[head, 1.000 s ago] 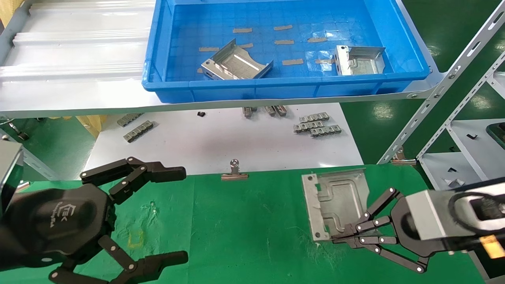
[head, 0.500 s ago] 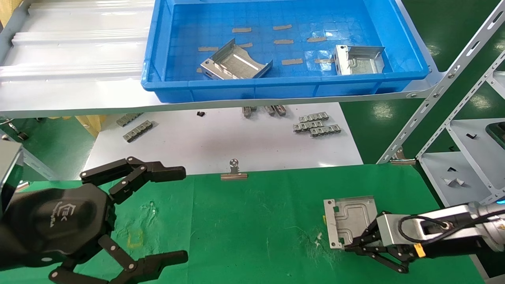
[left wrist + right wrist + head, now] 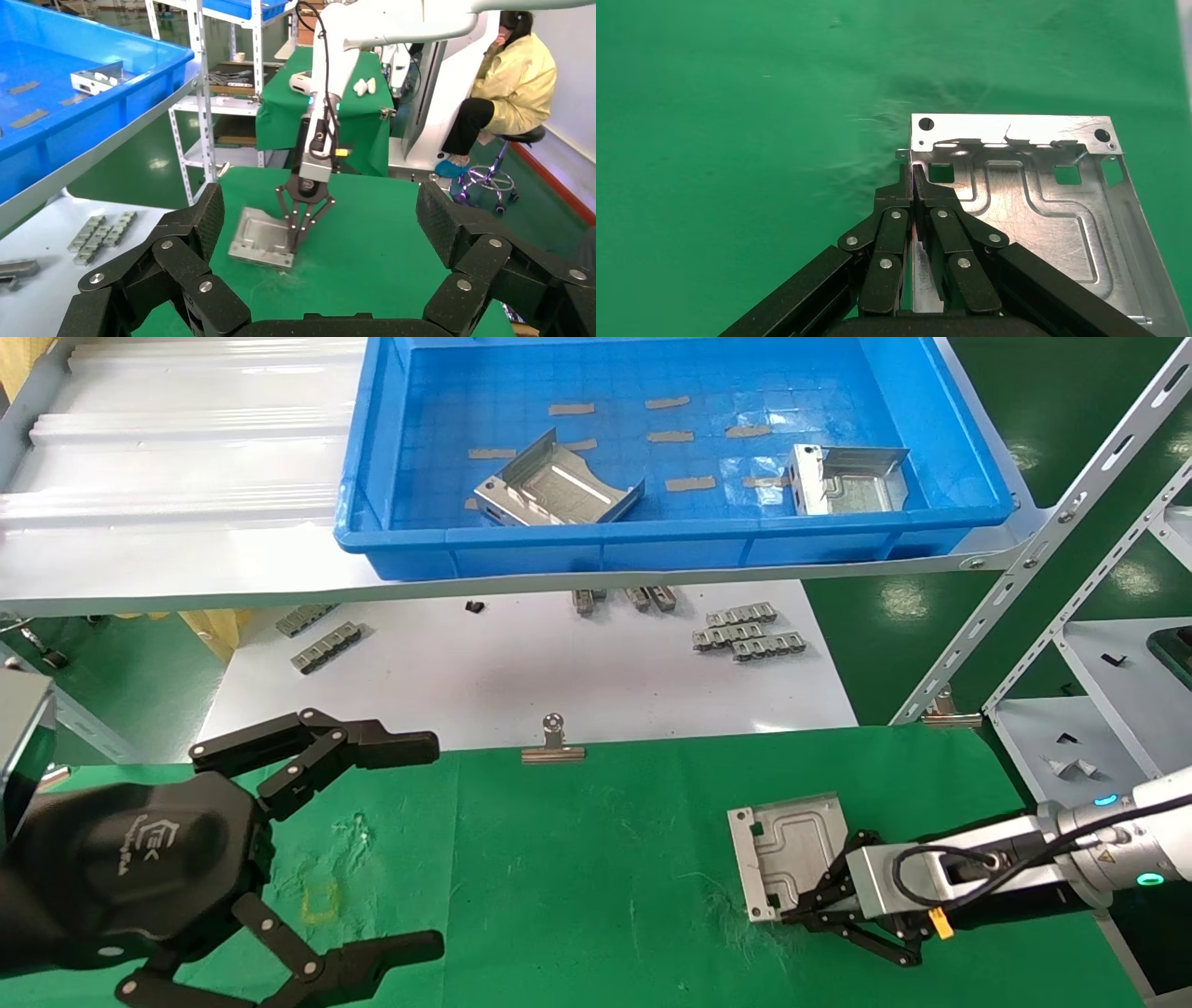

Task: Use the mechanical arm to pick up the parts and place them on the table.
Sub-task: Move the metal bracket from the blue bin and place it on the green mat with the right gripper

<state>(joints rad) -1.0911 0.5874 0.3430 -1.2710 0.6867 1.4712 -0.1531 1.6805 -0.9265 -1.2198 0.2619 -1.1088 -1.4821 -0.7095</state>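
A: Where is the right gripper (image 3: pixel 808 913), the black multi-link claw on the silver boxy wrist?

B: Low over the table (image 3: pixel 577 859), the flat surface under bright green cloth, toward its right side. Its fingers are pressed together on the near edge flange of a silvery stamped sheet-metal plate (image 3: pixel 787 851), roughly square with embossed grooves and small holes. The right wrist view shows the fingertips (image 3: pixel 912 184) meeting on that thin upturned edge.

A: Is the plate resting on the cloth?

B: It lies close to the cloth, with its far edge looking slightly tipped up in the left wrist view; I cannot tell whether it fully touches.

A: And the left gripper (image 3: pixel 424 845)?

B: It hangs above the near left part of the table, its black fingers spread wide, holding nothing.

A: Any other parts?

B: Two more silvery flanged plates sit in the blue plastic bin (image 3: pixel 652 537) on the upper shelf: one (image 3: pixel 557 486) toward the middle, one (image 3: pixel 846 479) toward the right, well apart.
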